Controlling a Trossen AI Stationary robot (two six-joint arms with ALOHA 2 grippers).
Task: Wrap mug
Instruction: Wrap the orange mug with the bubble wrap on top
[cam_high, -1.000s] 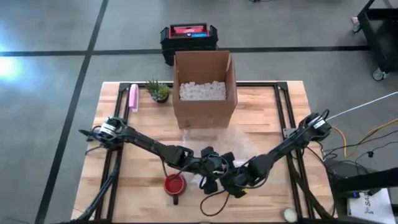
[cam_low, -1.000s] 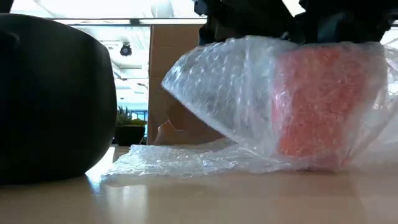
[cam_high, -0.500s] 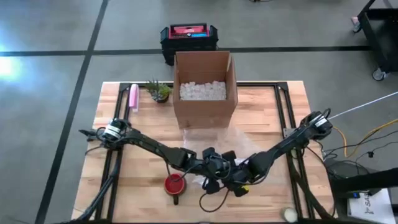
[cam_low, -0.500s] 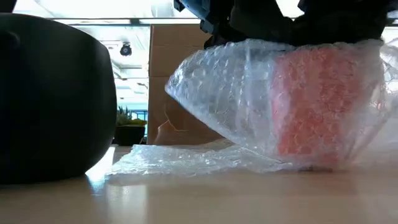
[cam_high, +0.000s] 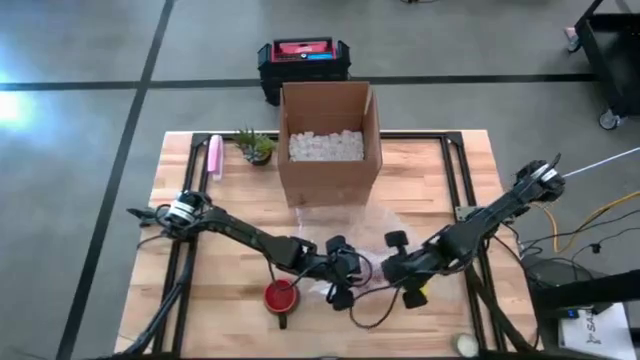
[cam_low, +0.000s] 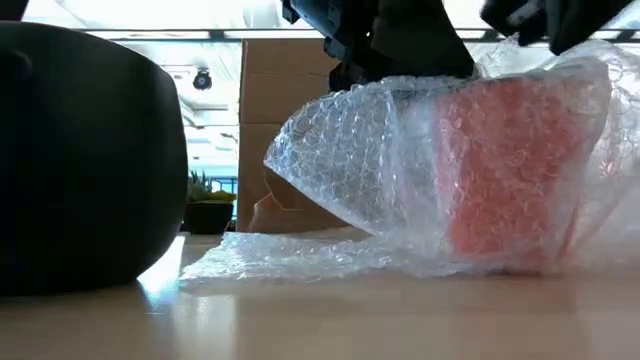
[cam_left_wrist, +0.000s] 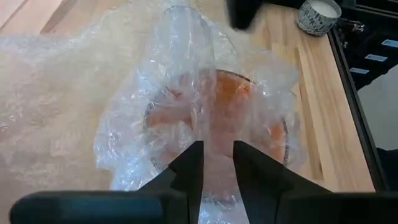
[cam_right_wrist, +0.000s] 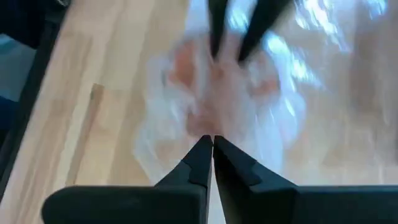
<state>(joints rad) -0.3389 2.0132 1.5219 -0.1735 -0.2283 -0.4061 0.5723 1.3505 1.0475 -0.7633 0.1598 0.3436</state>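
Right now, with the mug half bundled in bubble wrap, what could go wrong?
The left gripper alone pinches the bubble wrap over the orange mug; a thin pinch could slip and the wrap fall open. The right gripper, its fingers shut on nothing, sits off the bundle and could snag loose film. A red mug stands close beside the left arm and could get bumped.

Overhead, table-level and wrist cameras share the wrapped mug (cam_low: 505, 170).

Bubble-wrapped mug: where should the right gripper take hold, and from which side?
Judgement: grab the loose wrap bunched at the top of the wrapped mug, coming from above on the right gripper's side. The left gripper already pinches the bubble wrap over the mug, and the low view shows slack film there.
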